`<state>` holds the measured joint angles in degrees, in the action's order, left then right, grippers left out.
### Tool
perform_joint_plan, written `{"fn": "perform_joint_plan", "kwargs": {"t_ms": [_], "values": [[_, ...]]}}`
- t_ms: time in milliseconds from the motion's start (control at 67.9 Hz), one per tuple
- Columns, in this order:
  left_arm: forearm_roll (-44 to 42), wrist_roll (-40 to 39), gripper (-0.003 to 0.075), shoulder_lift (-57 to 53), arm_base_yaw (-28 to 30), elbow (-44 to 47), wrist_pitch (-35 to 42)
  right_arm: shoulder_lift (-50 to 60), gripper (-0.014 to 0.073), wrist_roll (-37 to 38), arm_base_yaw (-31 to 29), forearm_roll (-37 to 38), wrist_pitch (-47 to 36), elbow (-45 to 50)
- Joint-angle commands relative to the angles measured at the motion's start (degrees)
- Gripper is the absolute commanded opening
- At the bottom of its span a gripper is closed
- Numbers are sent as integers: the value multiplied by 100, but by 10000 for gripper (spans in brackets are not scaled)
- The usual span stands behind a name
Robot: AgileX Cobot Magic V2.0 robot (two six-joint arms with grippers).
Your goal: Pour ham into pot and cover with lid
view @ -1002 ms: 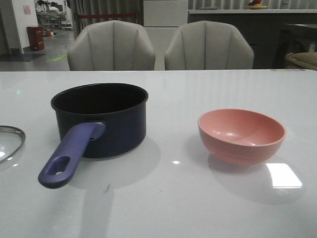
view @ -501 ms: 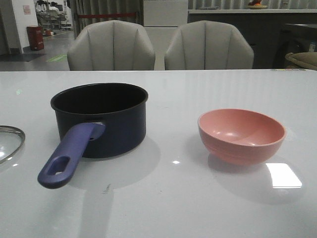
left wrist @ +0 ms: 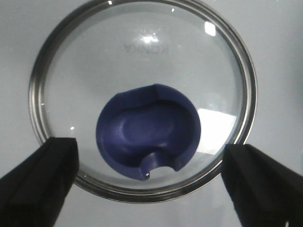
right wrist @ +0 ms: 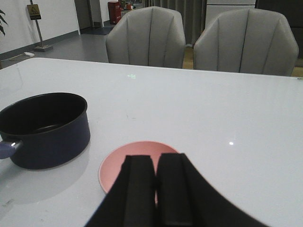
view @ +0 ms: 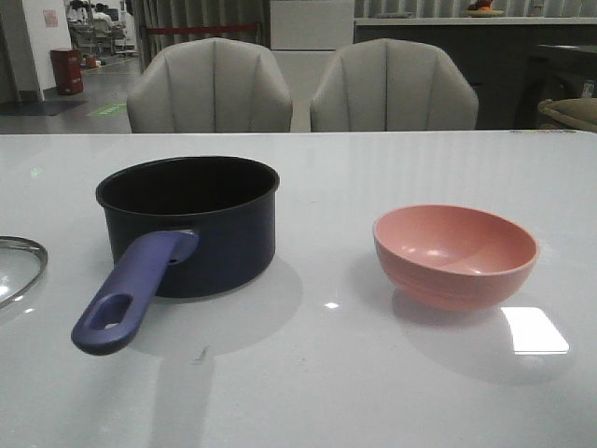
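The dark navy pot (view: 201, 233) stands left of the table's middle, its purple-blue handle (view: 131, 294) pointing toward the front edge. The right wrist view shows the pot (right wrist: 45, 127) too, with a dark inside. No ham shows in any view. At the far left the glass lid (view: 19, 266) lies flat. My left gripper (left wrist: 151, 163) hangs open right above the lid (left wrist: 142, 61), a finger on either side of the blue knob (left wrist: 149, 130), touching nothing. My right gripper (right wrist: 156, 158) is shut on nothing, held back short of the pink bowl (right wrist: 123, 165).
The pink bowl (view: 454, 252) sits right of the pot and looks empty inside. Two grey chairs (view: 210, 89) (view: 392, 89) stand behind the table's far edge. Neither arm shows in the front view.
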<state>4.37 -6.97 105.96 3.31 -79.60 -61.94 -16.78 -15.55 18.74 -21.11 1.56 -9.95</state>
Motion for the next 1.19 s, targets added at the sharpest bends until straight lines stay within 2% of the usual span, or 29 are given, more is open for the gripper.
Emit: {"fn": "perform_joint_plan", "kwargs": {"t_ms": [0,560,663,810,914,1017,1179], "values": [[162,61,658,-128,16,-179,28,-27,166,-39,10,-4,-458,-156],[109,61,645,483,32,-279,217,-27,166,-39,10,-4,-458,-156],[120,61,574,534,32,-279,267,-27,166,-39,10,-4,-458,-156],[147,61,384,534,32,-327,336,-27,166,-39,10,-4,-458,-156],[158,61,295,534,32,-402,302,-27,166,-39,10,-4,-458,-156],[180,61,258,534,32,-511,259,-27,166,-39,10,-4,-458,-156],[408,203,256,522,32,-974,-101,-27,166,-39,10,-4,-458,-156]]}}
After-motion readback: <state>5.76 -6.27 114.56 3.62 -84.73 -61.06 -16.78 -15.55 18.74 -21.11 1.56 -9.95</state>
